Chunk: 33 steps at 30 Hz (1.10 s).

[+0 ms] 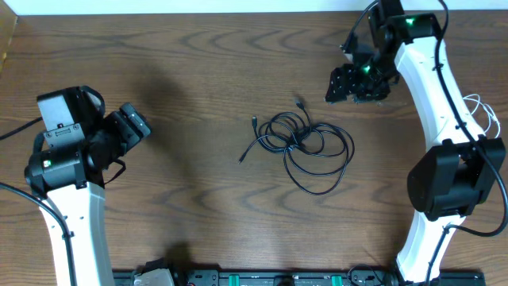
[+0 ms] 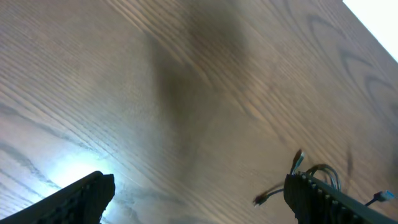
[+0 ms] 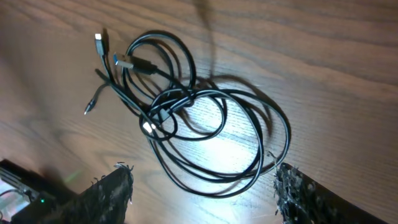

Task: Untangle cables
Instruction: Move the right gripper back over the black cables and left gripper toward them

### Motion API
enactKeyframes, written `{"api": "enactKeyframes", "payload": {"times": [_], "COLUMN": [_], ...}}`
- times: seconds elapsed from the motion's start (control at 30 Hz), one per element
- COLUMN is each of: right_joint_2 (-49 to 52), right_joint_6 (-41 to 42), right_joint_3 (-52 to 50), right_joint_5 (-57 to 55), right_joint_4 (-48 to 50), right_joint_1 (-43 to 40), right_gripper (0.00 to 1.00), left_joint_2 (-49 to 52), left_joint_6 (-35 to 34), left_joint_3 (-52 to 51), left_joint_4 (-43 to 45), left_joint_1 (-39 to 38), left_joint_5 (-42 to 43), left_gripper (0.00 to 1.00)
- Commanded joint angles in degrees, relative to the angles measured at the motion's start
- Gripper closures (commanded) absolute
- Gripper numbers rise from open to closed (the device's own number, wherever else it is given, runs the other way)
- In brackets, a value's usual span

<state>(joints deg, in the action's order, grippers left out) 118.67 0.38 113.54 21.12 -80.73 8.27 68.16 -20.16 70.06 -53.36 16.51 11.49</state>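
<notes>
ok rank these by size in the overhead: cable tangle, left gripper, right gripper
1. cable tangle, clearly largest
2. left gripper and right gripper: look alike, nearness to camera unsure, so tied

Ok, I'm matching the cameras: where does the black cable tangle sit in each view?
Overhead: cable tangle at the middle of the table.
Left wrist: lower right, partly hidden.
Right wrist: mid-frame, fully visible.
Shared landmark: the table's dark wood grain.

Dim light, white glare on the table point(image 2: 68, 177), left wrist view sharp
</notes>
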Motion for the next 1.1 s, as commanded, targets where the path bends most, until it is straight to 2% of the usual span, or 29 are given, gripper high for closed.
{"api": "enactKeyframes", "payload": {"times": [0.0, 0.13, 0.3, 0.4, 0.5, 0.6, 0.8, 1.07], "right_joint_2": [-0.31, -0.31, -0.31, -0.31, -0.31, -0.31, -0.31, -0.31], "right_joint_6": [-0.9, -0.9, -0.87, -0.87, -0.85, -0.83, -0.39, 0.0], "right_joint_3": [0.76, 0.74, 0.72, 0.68, 0.68, 0.68, 0.68, 0.66], "right_joint_5": [-0.74, -0.72, -1.4, -1.57, -1.55, -1.57, -1.81, -4.55], "right_joint_4": [-0.28, 0.57, 2.05, 2.75, 3.04, 2.95, 2.69, 1.62], "right_joint_1": [-0.28, -0.57, -0.57, -0.7, -1.05, -1.73, -3.1, -3.58], "right_gripper": [0.26, 0.24, 0.23, 0.23, 0.22, 0.22, 0.23, 0.23], "left_joint_2": [0.31, 0.76, 3.82, 7.21, 10.62, 13.92, 20.61, 30.64], "left_joint_6": [-1.57, -0.7, -0.74, -1.66, -3.37, -5.4, -17.16, -27.61], "left_joint_3": [0.24, -0.87, -2.51, -2.51, -2.51, -2.51, -2.51, -2.49], "left_joint_4": [-0.09, -0.68, -0.33, 0.76, 3.72, 8.85, 19.12, 30.75], "left_joint_1": [0.28, -0.92, -7.96, -14.23, -20.5, -26.67, -37.64, -47.5], "left_joint_5": [0.24, 9.38, 11.65, 11.63, 11.39, 11.17, 3.61, 3.39], "left_gripper": [0.07, 0.29, 0.31, 0.35, 0.41, 0.41, 0.45, 0.5]}}
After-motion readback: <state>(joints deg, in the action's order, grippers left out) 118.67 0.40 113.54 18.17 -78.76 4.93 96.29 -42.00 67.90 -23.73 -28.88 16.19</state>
